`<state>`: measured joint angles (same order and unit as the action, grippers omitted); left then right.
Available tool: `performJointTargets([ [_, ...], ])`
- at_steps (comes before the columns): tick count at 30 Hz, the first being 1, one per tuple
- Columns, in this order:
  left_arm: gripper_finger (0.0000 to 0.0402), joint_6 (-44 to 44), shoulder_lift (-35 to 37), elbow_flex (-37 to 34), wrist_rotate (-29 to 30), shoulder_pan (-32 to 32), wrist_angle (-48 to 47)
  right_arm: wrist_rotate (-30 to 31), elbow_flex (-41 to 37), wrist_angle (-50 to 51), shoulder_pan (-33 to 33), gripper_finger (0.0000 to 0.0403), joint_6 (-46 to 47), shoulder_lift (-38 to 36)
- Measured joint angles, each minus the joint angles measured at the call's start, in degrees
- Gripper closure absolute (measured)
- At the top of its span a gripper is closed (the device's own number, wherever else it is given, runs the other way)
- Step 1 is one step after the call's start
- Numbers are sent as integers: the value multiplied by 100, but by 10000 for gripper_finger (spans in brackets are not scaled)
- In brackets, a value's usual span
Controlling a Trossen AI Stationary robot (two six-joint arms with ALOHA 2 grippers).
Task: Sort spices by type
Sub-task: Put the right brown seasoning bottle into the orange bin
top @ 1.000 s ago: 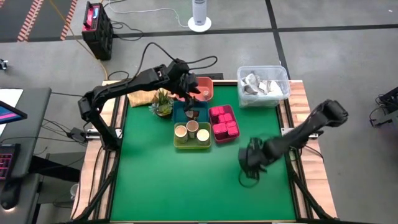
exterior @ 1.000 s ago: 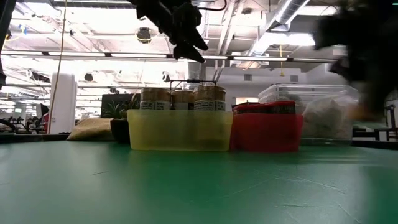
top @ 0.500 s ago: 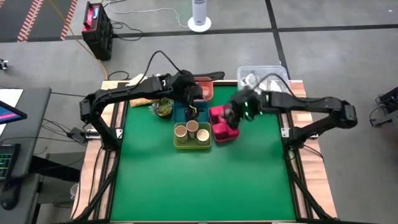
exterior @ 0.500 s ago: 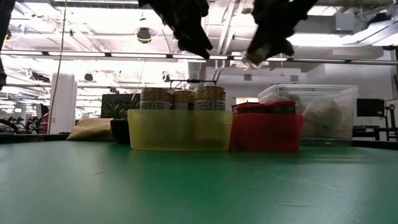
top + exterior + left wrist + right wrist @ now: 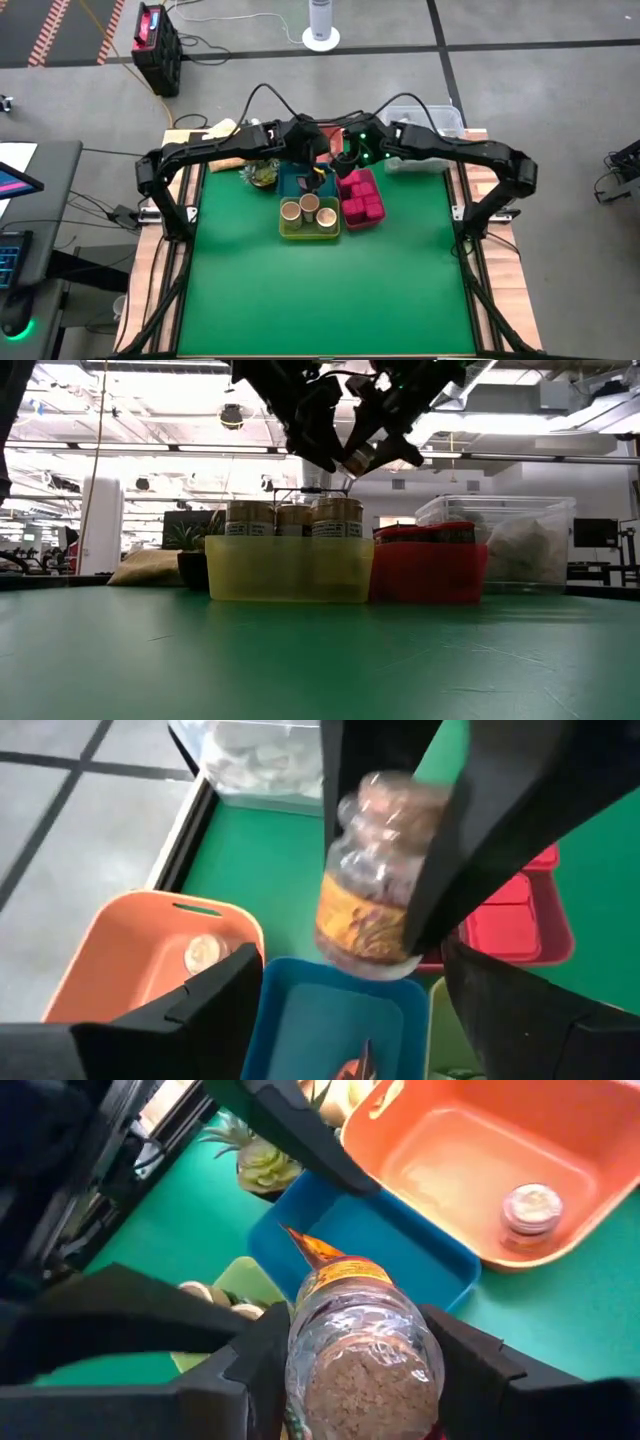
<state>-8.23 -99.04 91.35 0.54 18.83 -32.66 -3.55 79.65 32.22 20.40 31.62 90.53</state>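
1. Clear-plastic spice bottle (image 5: 360,1335), filled with tan granules and banded by an orange label, hangs in the air over the cluster of trays at the far middle of the bench (image 5: 300,290). It is roughly above the blue tray (image 5: 385,1245).
2. It looks light and stiff but smooth-walled, so likely slippery. A squeeze across the body near the label seems the safest hold, since the rounded shoulder could slide out.
3. Right claw (image 5: 360,1375) grips this bottle across its body, one finger on each side.
4. Left claw (image 5: 350,1020) hovers just beside it with fingers spread wide and the bottle's end between them.
5. Below and around are:
   - the orange tray (image 5: 470,1140) at the far side, with one small capped jar (image 5: 530,1205) in it;
   - the yellow-green tray (image 5: 308,228) nearer, holding three round tan jars (image 5: 308,208);
   - the red tray (image 5: 360,195) of magenta blocks to the right.
6. A small potted plant (image 5: 262,172) stands left of the blue tray, and a clear bin (image 5: 435,118) sits at the far right corner.
7. Room is tight here: both claws crowd the same spot, and the tray walls touch one another. The near half of the bench offers open green surface for pulling back.
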Motion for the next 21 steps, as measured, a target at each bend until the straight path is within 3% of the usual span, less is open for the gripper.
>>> performJointTargets([
  [6, 101, -161, -44, -7, 28, 75, -25, -31, 1, 5, 125, 190, 88, 62],
  [9, 101, -267, -42, -7, -408, 126, -33, -29, 1, 3, 157, 190, -139, 37],
  [13, 104, -508, -42, -9, -753, 210, 33, -258, -3, 52, 155, 190, -766, 14],
  [19, 109, -388, 182, -13, -1844, 528, -109, -435, -330, 35, 177, 190, -2246, -124],
  [21, 109, -318, 280, -13, -1879, 618, -201, -634, -509, -61, 254, 190, -2529, -282],
])
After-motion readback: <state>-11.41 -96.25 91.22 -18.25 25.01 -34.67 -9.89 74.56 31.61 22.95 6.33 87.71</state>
